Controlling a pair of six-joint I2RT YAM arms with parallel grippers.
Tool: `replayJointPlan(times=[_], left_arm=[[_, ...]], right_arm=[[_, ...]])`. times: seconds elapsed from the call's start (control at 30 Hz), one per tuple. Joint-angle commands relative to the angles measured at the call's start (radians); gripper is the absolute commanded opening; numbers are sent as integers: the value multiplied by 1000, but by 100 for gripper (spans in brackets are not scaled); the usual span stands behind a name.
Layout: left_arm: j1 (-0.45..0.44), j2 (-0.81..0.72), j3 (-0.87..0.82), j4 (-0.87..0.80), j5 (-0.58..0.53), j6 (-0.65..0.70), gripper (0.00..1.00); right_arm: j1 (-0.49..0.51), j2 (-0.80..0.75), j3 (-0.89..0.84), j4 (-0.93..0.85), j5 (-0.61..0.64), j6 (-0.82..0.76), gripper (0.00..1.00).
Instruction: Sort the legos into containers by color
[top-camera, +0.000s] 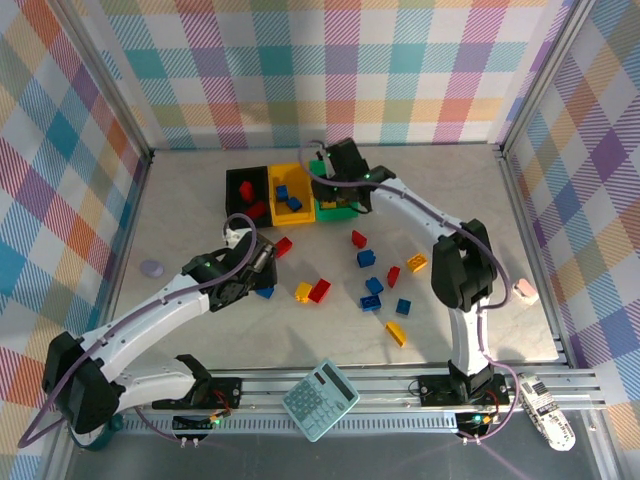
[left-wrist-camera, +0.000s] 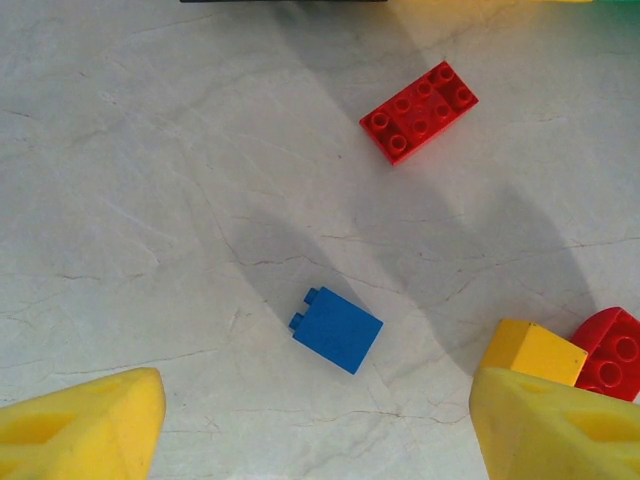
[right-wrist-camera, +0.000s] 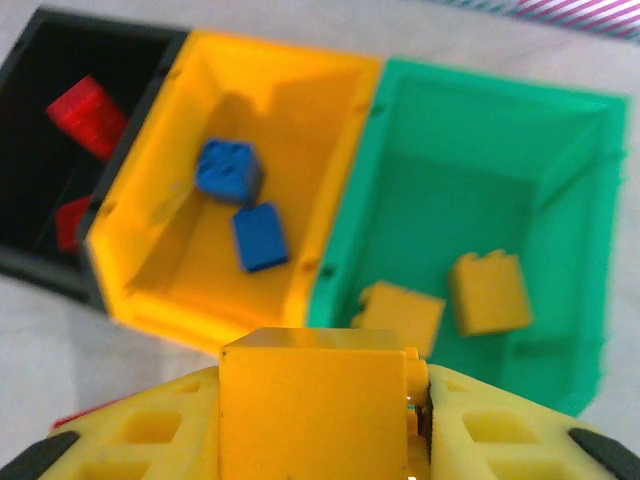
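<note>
a pale grey marbled tabletop (top-camera: 480, 200) carries three small open bins touching in a row at its far middle: a black plastic bin (top-camera: 232, 190), a yellow plastic bin (top-camera: 290, 218) and a green plastic bin (top-camera: 330, 211). nearer lie loose studded plastic pieces: a red brick (top-camera: 283, 246), a blue brick (top-camera: 264, 292), a yellow brick (top-camera: 303, 291) just beside another red one (top-camera: 320, 290), and more scattered to the right. a small lilac disc (top-camera: 152, 268) lies well apart at the left.
</note>
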Motion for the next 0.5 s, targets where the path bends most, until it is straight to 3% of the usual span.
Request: replayJointPlan(times=[0.0, 0.17, 0.33, 0.47], left_arm=[[-14, 24, 43, -36, -38, 14, 80], [-12, 56, 48, 0, -8, 18, 80], [-13, 82, 58, 25, 27, 34, 80], [-14, 109, 80, 21, 32, 46, 79]], right_arm=[[-37, 81, 94, -39, 14, -37, 36], [-78, 224, 296, -103, -12, -40, 39], [-88, 363, 522, -211, -45, -53, 58], [-88, 332, 498, -207, -47, -54, 64]])
